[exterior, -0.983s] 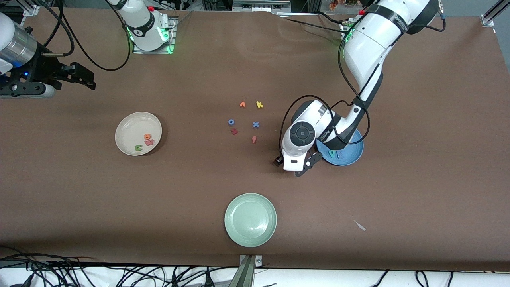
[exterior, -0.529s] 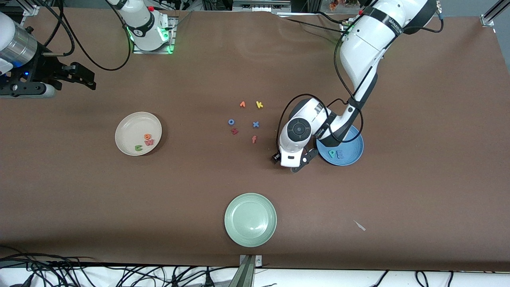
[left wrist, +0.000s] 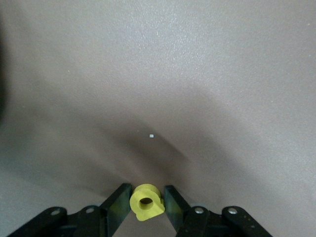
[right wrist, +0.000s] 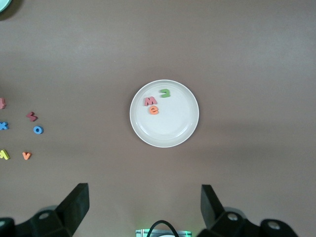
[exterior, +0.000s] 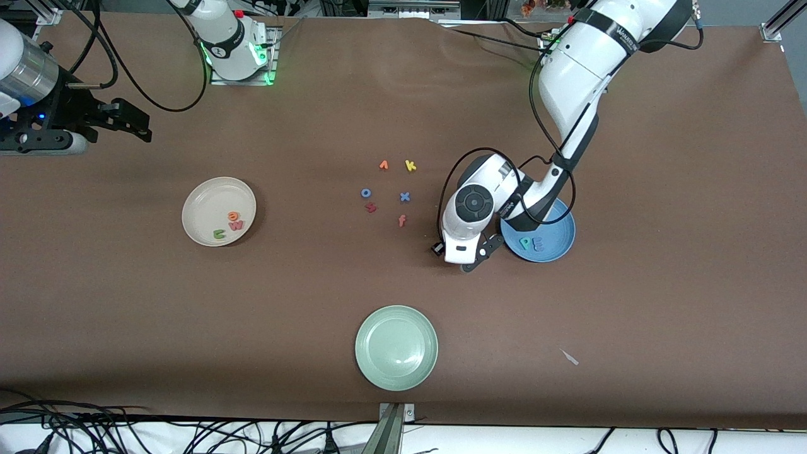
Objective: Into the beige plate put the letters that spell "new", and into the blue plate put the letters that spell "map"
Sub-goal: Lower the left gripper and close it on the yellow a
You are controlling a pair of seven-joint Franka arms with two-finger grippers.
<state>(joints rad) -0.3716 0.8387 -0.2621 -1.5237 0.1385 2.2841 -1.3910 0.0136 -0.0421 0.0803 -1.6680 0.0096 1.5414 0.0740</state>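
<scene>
The left hand is down low over the brown bench, just beside the blue plate on its side toward the right arm's end, and its fingers are closing in on either side of the yellow a, not yet clamped on it, with the little foam letter lying flat between them. From the front the left arm's white wrist hides the letter, so only the wrist view shows it. In the blue plate lie the teal-green p and the light-blue m, side by side and touching or nearly so. Over at the right arm's end, the beige plate carries all three of its letters: the orange e, the pinkish-red w just nearer the camera and touching it, and the green n nearer still, beside the w. The right hand waits high above that plate with its fingers spread wide apart, holding nothing. In the middle of the bench sits the loose cluster: an orange v-like letter and the yellow k farthest from the camera, then the blue o and blue x, the dark red letter, and the orange-red f nearest. The pale green plate lies well apart, close to the bench's front edge.
</scene>
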